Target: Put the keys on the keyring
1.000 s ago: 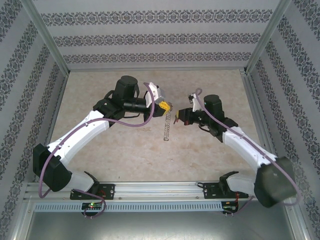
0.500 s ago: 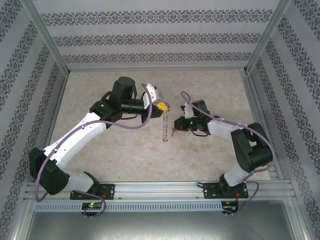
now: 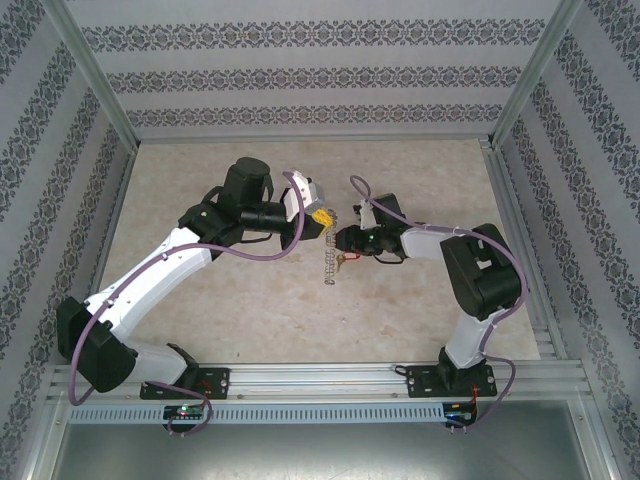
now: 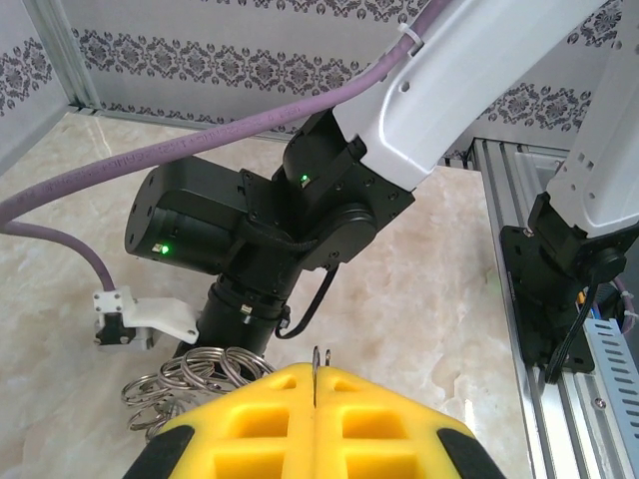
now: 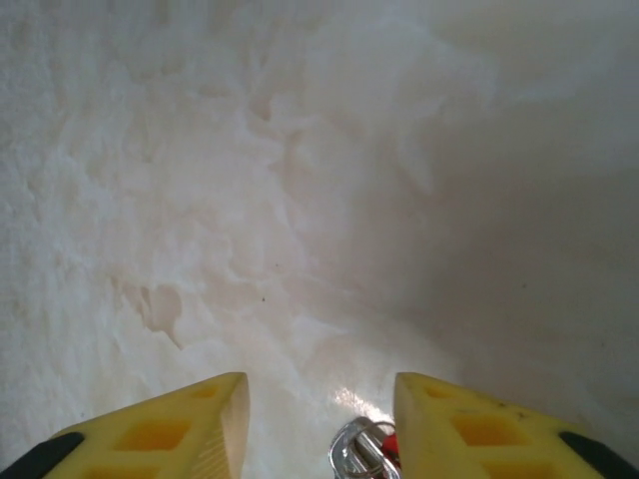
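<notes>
My left gripper [image 3: 322, 215] hangs above the table's middle with its yellow fingers [image 4: 260, 409] shut on the thin wire of the keyring [image 4: 316, 355]. A bunch of small silvery rings [image 4: 185, 377] fans out to their left. In the top view the keyring [image 3: 327, 262] dangles below that gripper as a narrow silvery strip. My right gripper [image 3: 347, 243] sits close beside it on the right, its jaws [image 5: 318, 384] open. Low between them, near the right finger, show a silvery ring [image 5: 355, 451] and the red head of the key [image 5: 390, 451]; neither finger touches them.
The marbled beige table [image 3: 240, 300] lies under both arms. Patterned walls with metal posts [image 3: 95, 75] enclose it. A metal rail [image 3: 320, 378] at the near edge carries both arm bases. The right arm's dark wrist [image 4: 270, 230] stands right in front of the left gripper.
The right arm has folded inward and its gripper has moved left, up to the hanging keyring, and its jaws have opened. The left gripper has barely shifted and keeps its hold.
</notes>
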You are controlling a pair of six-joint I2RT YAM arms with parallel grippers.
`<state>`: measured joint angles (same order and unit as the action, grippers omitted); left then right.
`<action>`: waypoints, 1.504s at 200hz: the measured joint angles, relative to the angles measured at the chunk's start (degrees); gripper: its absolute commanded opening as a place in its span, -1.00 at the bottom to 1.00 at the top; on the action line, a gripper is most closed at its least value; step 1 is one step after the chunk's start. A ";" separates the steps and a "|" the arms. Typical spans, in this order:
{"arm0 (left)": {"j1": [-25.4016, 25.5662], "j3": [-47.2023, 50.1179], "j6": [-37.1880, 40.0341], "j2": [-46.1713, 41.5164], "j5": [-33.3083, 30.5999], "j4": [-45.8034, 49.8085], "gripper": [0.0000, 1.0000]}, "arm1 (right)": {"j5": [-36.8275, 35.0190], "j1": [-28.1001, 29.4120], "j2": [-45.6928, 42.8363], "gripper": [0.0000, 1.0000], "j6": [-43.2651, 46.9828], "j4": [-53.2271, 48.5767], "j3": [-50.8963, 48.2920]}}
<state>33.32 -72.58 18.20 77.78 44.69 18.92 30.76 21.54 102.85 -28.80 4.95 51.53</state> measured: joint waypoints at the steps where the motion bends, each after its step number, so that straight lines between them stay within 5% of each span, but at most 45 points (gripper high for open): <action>1: 0.00 0.00 0.00 0.00 0.00 0.00 -1.00 | -0.07 0.00 -0.04 -0.09 0.02 -0.02 0.00; 74: 0.00 0.98 0.83 -2.36 -1.14 0.22 -1.00 | -3.21 1.75 -5.62 -0.10 2.21 -3.87 -0.07; 133: 0.00 1.84 1.05 -4.72 -2.40 0.46 -1.00 | -14.34 7.82 -5.55 -0.10 2.84 -13.40 1.84; 208: -0.02 2.67 1.07 -5.29 -2.95 0.66 -1.00 | -25.42 11.17 -2.34 -0.20 2.80 -19.37 7.08; 301: -0.04 3.63 1.09 -6.73 -2.93 0.66 -1.00 | -29.83 12.72 1.51 -0.35 2.80 -21.29 10.08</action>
<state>33.28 -68.95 19.29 71.05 41.76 19.57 0.93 34.26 104.36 -26.00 -16.34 61.60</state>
